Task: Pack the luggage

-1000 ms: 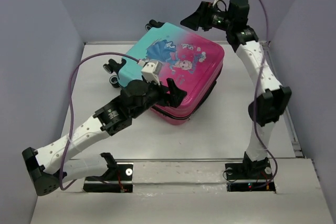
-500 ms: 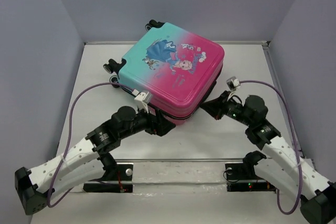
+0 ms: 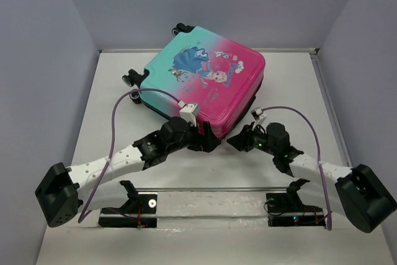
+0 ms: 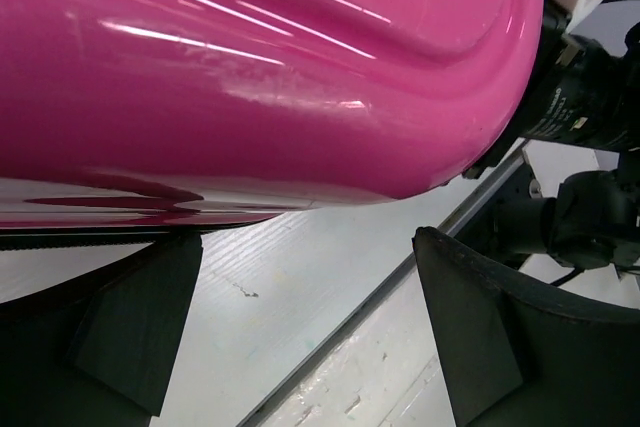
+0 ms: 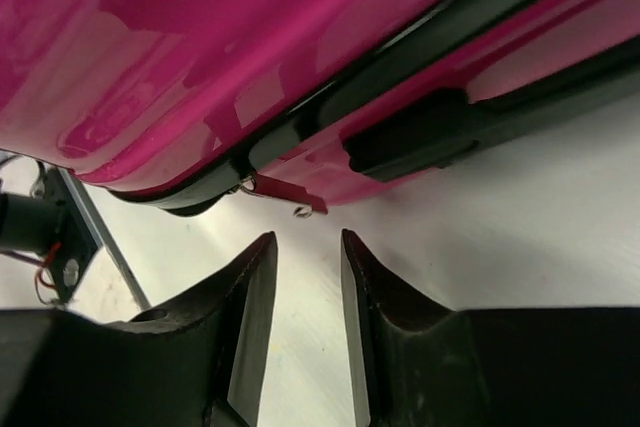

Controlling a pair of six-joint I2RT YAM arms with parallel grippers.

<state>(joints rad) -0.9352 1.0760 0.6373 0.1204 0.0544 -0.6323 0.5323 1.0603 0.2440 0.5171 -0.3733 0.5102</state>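
Two arms crouch low at the near corner of the luggage (image 3: 205, 85), which lies flat on the white desk (image 3: 111, 97), princess print up, black wheels (image 3: 131, 80) at its far-left end. The lid is down, so packing looks nearly done (the contents are hidden); zipping seems to be what's left. The left gripper (image 4: 305, 277) gapes wide beside the glossy, rounded pink shell, holding nothing. The right gripper (image 5: 307, 242) has its jaws a sliver apart, empty, just short of the small zipper pull (image 5: 290, 195) on the dark seam.
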